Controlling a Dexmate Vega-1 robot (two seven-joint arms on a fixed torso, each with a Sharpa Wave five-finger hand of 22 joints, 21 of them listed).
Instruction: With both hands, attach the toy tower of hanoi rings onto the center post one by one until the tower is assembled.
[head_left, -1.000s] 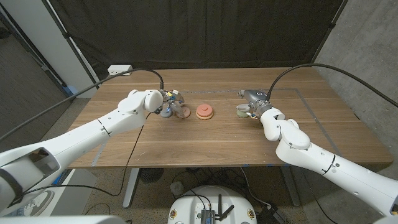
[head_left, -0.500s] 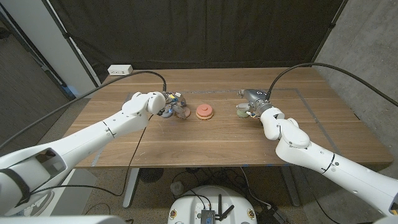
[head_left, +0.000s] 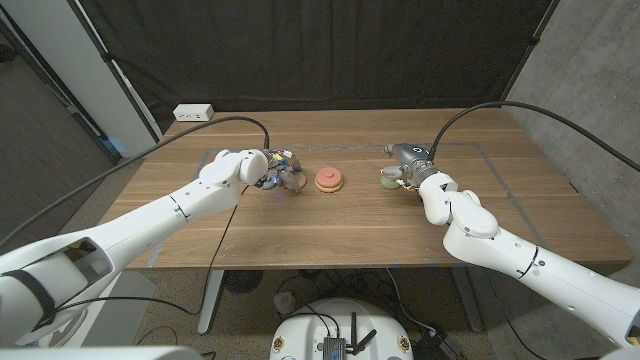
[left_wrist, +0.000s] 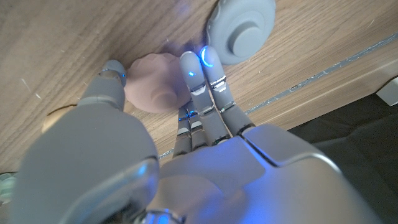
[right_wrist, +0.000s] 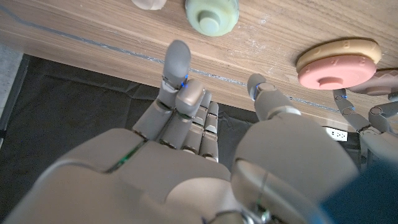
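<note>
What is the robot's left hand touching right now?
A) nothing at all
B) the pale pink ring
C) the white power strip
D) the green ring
B: in the left wrist view the left hand has its fingers on the pale pink ring, with the thumb on the ring's other side, while the grey-blue ring lies just past the fingertips.

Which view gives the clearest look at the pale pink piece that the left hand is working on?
The left wrist view: the pale pink piece shows close up, between the left hand's thumb and fingertips, beside a grey ring. In the head view it is small and mostly hidden by that hand. In the right wrist view it is cut off.
</note>
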